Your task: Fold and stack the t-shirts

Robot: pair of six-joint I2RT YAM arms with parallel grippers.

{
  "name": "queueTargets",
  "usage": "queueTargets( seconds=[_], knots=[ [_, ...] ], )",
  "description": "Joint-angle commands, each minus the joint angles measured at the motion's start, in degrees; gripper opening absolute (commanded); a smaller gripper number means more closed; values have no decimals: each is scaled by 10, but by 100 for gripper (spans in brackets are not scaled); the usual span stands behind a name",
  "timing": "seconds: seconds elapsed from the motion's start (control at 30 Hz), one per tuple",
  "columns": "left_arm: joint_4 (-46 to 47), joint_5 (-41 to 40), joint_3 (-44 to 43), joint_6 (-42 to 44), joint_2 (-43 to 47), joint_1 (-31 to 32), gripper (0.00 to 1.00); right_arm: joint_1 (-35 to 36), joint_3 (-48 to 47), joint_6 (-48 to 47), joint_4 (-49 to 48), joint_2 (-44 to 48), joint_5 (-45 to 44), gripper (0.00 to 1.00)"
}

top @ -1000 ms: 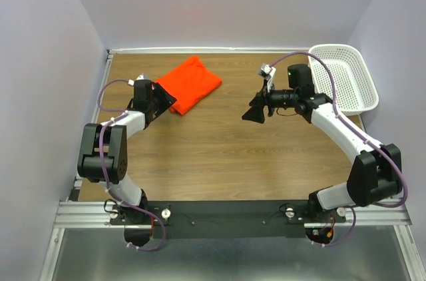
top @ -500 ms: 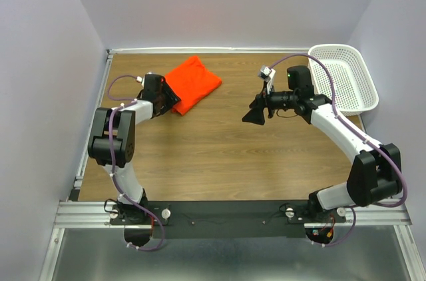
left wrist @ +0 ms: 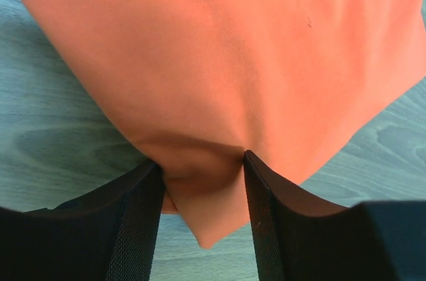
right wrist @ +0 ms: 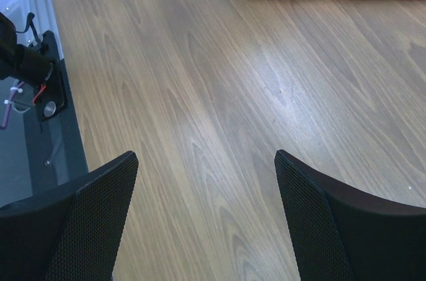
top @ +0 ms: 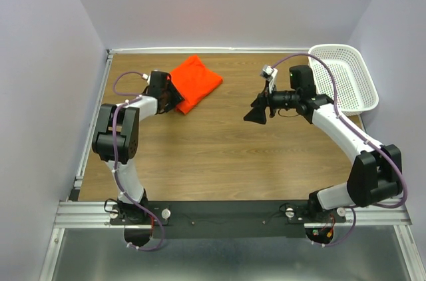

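Bright orange-red folded fabric t-shirt (top: 195, 81) is noted upper left of the top view. Its near corner is bracketed by the half-closed left gripper (left wrist: 200, 209); a firm pinch cannot be told. If only the top layer is caught, the fold may be dragged open. The right gripper (top: 255, 114) is held wide and empty, centre right

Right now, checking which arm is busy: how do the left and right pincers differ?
Left pincer has a corner of the t-shirt between its fingers; right pincer holds nothing. Left's gap is narrower; right's gapes wide over the table. Both have black fingers.
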State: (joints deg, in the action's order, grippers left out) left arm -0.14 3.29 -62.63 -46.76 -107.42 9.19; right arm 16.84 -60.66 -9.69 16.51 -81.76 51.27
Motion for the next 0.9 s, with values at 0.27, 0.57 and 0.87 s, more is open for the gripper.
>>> queueTargets(
  seconds=[0.27, 0.57, 0.87],
  knots=[
    [-45, 37, -44, 78, -36, -2, 10, -22, 6, -5, 14, 34, 33, 91],
    [-127, 65, -61, 154, -32, -131, 0, -33, 5, -1, 14, 56, 53, 91],
    [-273, -17, -233, 263, -88, -280, 0, -41, 6, -2, 16, 77, 70, 91]
  ],
)
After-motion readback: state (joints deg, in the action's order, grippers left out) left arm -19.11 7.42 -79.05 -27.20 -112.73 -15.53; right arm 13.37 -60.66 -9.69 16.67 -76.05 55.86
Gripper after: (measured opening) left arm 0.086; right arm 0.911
